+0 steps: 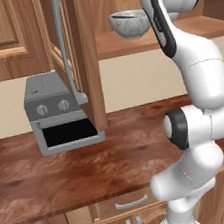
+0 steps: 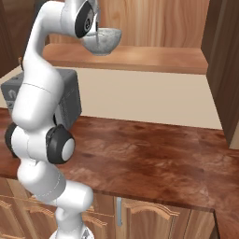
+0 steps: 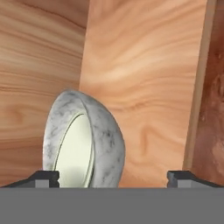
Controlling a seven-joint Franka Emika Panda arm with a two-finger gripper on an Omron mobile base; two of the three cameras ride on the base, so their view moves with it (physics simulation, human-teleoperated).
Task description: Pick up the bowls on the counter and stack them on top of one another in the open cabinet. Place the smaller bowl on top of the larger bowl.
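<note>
Cream bowl nested in grey bowl on cabinet shelf, tool spread wide, bowls between its tips, ungripped

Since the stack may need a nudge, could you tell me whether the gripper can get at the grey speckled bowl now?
Probably yes: the gripper stands open right by the grey speckled bowl on the cabinet shelf, nothing between.

The larger bowl, grey-white and marbled like stone, stands upright on the shelf of the open cabinet, about midway between the shelf's front edge and the back wall and toward the side of the cabinet's open door. The smaller bowl, plain pale cream, sits nested inside it, its pale surface showing within the grey rim. Below the cabinet runs the dark reddish-brown counter.
</note>
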